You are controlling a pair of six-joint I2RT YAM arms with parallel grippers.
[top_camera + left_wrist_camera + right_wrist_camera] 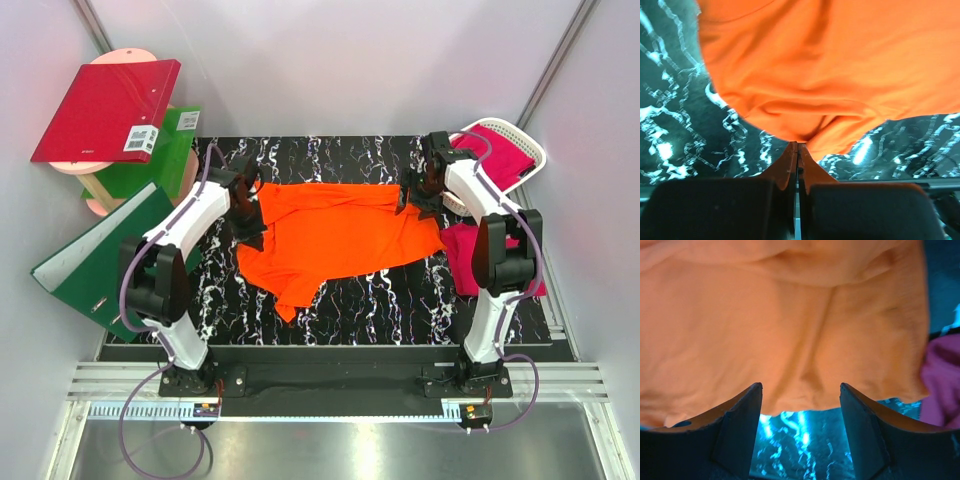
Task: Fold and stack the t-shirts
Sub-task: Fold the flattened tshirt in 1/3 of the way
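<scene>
Orange soft-cloth short-sleeved t-shirt (340, 235) lies spread across the middle of the black, white-veined marble-pattern table (380, 300). It is rumpled, with one corner trailing toward the near edge. Its far side is already folded over onto its body, and I see no stack anywhere — I judge the task near its start. Two more shirts wait: a magenta-pink t-shirt (497, 152) heaped in the white plastic lattice basket (527, 140) at the far right corner, and a second magenta-pink t-shirt (462, 250) on the table under my right arm.

My left pincer (798, 146) is closed tight, its tips above the orange shirt's left edge, holding nothing. My right pincer (801, 387) stands wide apart at the shirt's right edge and grips nothing — the cloth lies just beyond its tips.

Bare table runs along the near and far sides of the orange shirt, which I judge enough room to fold across. On the right, the second pink shirt lies close against the orange hem; whether they touch I cannot tell. On the left, a stiff green ring binder (90, 265) leans beside the table edge, near my left arm.
</scene>
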